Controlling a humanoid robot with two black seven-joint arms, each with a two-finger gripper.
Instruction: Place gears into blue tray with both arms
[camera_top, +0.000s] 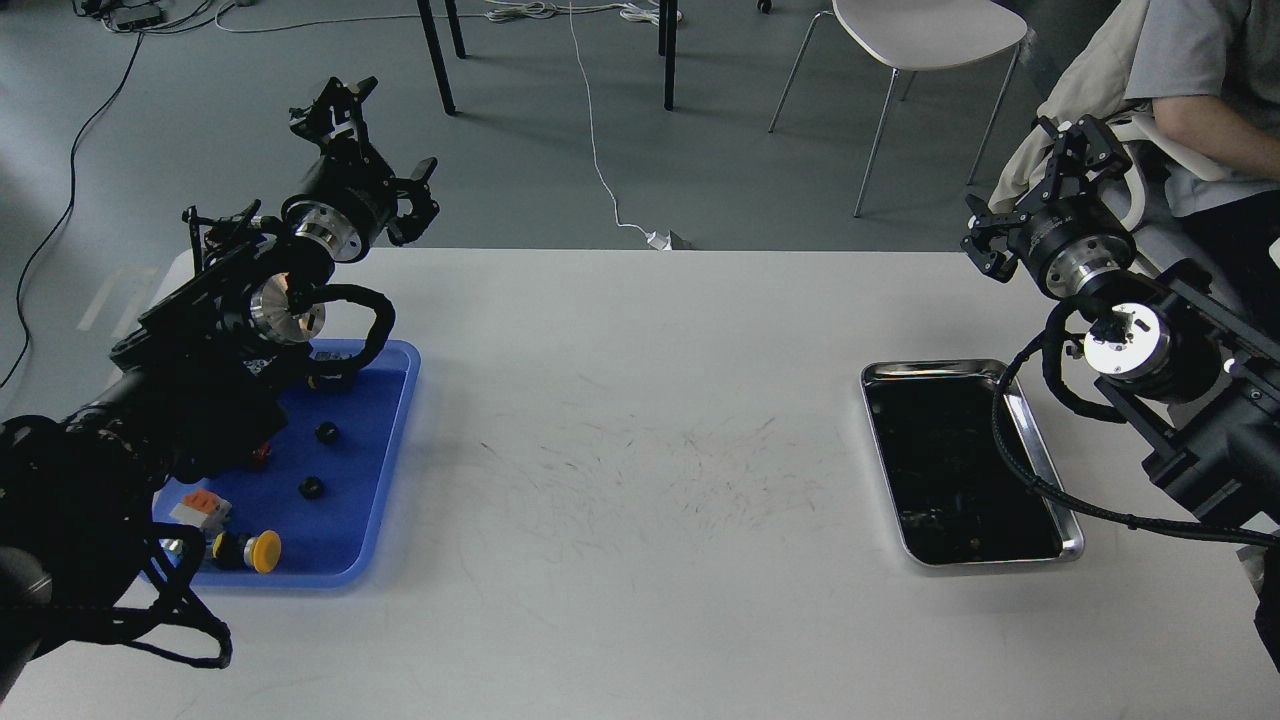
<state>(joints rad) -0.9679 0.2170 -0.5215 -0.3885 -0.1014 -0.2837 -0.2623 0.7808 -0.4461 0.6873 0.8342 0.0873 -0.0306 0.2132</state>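
- Two tiny black toothed gears (327, 433) lie in the flat blue plastic tray (385, 480), below the raised left gripper (375, 140), whose fingers look spread and empty.
- Right gripper (1040, 190): fingers spread and empty; reaching blind into the shiny steel tray (1040, 440) beneath it risks a missed pick.

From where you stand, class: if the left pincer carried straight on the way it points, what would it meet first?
The left pincer is raised, pointing up and away beyond the table. Its path looks free; only grey floor lies beyond, though depth is unclear.
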